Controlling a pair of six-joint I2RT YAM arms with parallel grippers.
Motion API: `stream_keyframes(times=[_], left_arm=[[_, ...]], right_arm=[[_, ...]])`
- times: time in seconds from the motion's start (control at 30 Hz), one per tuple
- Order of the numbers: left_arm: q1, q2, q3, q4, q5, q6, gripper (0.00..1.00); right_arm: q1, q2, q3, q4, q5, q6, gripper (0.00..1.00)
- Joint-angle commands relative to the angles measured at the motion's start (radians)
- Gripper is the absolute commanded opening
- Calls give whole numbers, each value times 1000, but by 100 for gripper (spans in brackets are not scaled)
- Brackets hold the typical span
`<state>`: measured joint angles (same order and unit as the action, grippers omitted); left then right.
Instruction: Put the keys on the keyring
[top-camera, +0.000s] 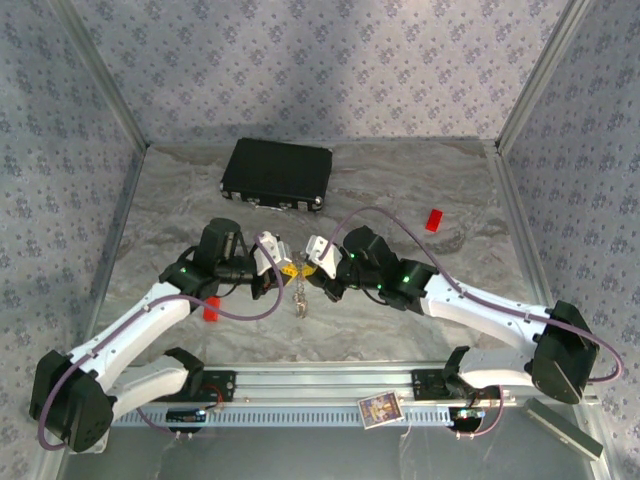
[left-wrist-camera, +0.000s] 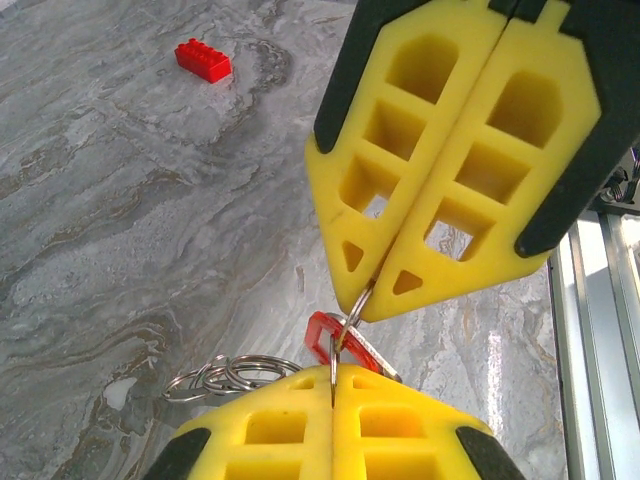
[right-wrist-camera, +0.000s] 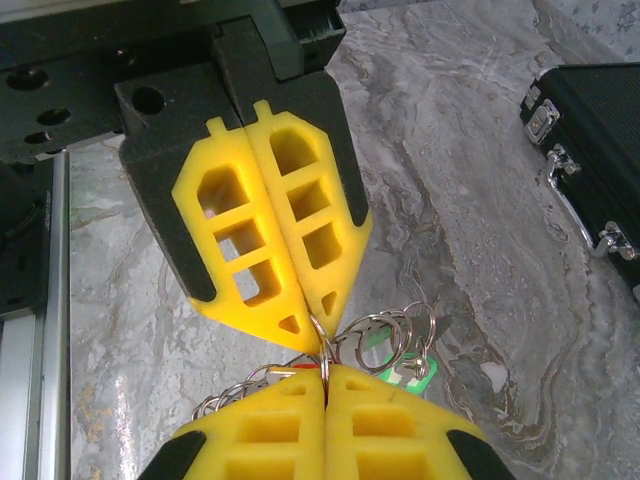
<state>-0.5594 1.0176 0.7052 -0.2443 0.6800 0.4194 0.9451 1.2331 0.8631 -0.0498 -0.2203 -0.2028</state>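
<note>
Keyring, likely light, springy, slippery wire, clamped in the jaws of left gripper and right gripper; bare loop grips best.

Keyring hanging mid-air, tagged keys seemingly attached

Case on table behind keyring; block right of case

Black case at back, right red block, left red block, marbled tabletop.
</note>
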Motion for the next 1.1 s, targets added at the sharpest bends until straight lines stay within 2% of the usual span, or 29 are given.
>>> stream_keyframes(times=[0.0, 0.43, 0.73, 1.07], left_arm=[[-8, -4, 19, 0, 25, 21, 0], [-8, -4, 19, 6, 37, 21, 0], [-14, -16, 11, 16, 44, 31, 0], [-43, -48, -7, 50, -18, 45, 0]], right_arm=[[0, 15, 32, -2, 26, 12, 0], [-21, 32, 55, -60, 78, 81, 0], [-41, 58, 63, -77, 33, 128, 0], [-63, 72, 68, -77, -49, 182, 0]])
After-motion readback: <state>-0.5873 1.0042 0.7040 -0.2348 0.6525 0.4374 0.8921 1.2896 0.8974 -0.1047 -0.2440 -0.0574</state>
